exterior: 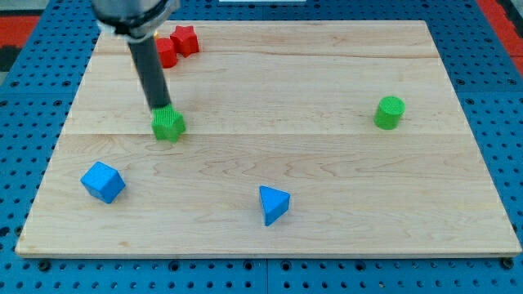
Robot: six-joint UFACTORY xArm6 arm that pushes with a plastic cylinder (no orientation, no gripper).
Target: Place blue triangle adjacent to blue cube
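Note:
The blue triangle [273, 204] lies on the wooden board near the view's bottom centre. The blue cube [103, 181] sits at the bottom left, well apart from the triangle. My tip [160, 108] is at the upper left, touching the top edge of a green star-shaped block [168, 124]. The tip is far from both blue blocks, above and to the right of the cube.
A green cylinder [390, 112] stands at the right. Two red blocks sit at the top left: a red star [185, 39] and another red block [166, 53] partly behind the rod. The wooden board [327, 163] ends on a blue pegboard surround.

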